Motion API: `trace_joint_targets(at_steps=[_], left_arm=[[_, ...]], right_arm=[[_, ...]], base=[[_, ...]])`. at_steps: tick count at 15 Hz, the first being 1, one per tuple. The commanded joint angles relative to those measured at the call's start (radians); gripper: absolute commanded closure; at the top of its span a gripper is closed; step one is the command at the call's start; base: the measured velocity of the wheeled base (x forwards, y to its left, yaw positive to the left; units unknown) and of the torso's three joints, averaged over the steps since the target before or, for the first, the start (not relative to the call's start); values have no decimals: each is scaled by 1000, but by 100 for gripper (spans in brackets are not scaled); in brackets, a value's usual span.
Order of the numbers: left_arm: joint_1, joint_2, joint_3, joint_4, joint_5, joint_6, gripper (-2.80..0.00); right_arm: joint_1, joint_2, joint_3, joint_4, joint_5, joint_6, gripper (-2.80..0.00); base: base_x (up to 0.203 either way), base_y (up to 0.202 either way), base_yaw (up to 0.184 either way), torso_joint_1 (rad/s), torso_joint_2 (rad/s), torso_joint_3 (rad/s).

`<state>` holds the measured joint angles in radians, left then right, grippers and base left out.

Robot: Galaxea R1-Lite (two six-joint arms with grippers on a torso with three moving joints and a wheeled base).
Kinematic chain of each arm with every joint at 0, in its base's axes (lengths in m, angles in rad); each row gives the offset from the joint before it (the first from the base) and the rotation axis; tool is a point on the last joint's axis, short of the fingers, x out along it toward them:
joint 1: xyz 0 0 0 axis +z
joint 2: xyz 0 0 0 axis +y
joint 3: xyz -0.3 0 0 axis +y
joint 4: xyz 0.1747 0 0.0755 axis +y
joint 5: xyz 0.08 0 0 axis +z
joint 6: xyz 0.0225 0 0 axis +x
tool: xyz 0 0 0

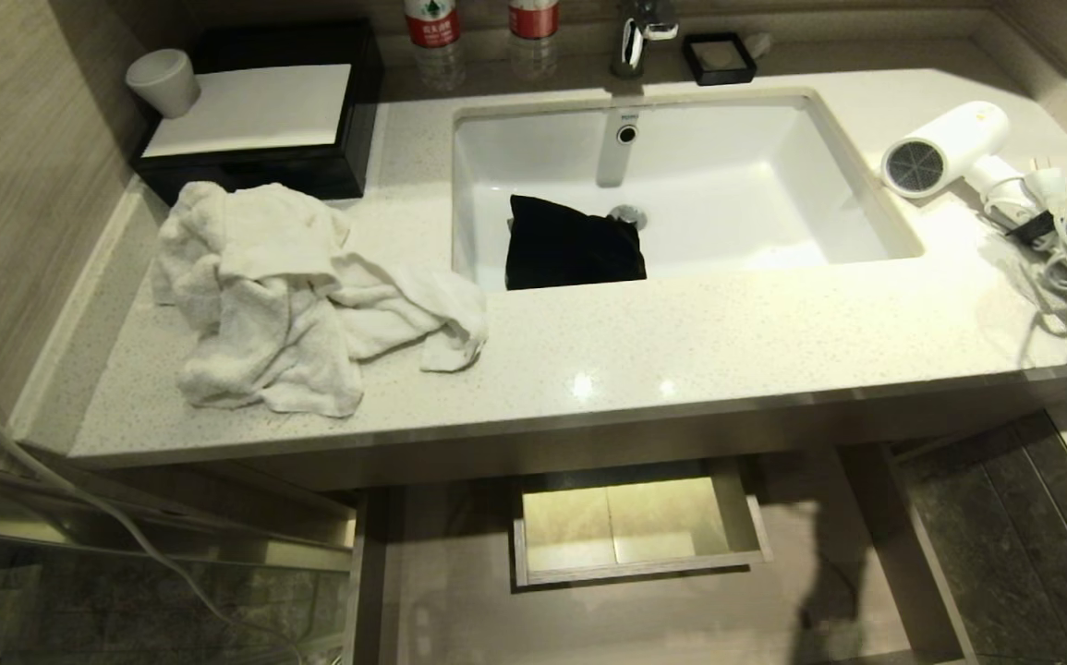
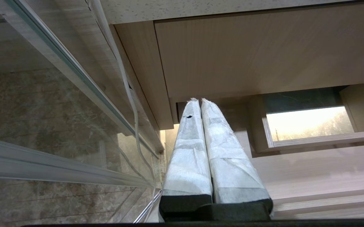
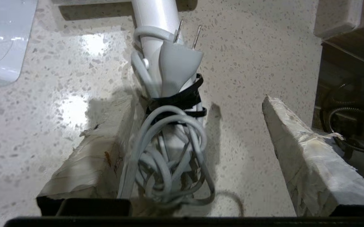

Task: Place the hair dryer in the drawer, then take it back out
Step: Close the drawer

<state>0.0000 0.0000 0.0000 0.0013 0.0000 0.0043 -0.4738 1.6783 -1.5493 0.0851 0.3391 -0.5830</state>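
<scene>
The right pincer (image 3: 197, 126) stands wide open astride the small white hair dryer's (image 1: 944, 148) corded handle on the speckled stone counter (image 1: 681, 342), gripping nothing; the left pincer (image 2: 199, 101) hangs closed and empty

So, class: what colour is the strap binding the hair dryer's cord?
Black; the strap shows best in the right wrist view.
</scene>
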Motion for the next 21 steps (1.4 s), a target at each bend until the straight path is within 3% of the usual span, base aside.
trace_joint_targets(at_steps=[1, 5, 9, 10, 15, 21], left_arm=[[0, -1, 1, 0, 0, 0, 0], [0, 0, 0, 0, 0, 0, 0], [0, 0, 2, 0, 0, 0, 0], [0, 0, 1, 0, 0, 0, 0], [0, 0, 0, 0, 0, 0, 0], [0, 0, 2, 0, 0, 0, 0]], right_arm=[[-15, -136, 102, 1, -1, -8, -280], [-20, -326, 279, 9, 0, -16, -280], [-40, -443, 362, 84, -4, 3, -280], [-41, -460, 375, 97, -4, 0, 0], [-40, -523, 420, 171, -6, 1, 0], [-37, -526, 434, 156, -8, 4, 0]], base=[[0, 0, 0, -36, 39, -51], [0, 0, 0, -174, 62, -109], [0, 0, 0, -32, 9, -12], [0, 0, 0, 0, 0, 0], [0, 0, 0, 0, 0, 0], [0, 0, 0, 0, 0, 0]])
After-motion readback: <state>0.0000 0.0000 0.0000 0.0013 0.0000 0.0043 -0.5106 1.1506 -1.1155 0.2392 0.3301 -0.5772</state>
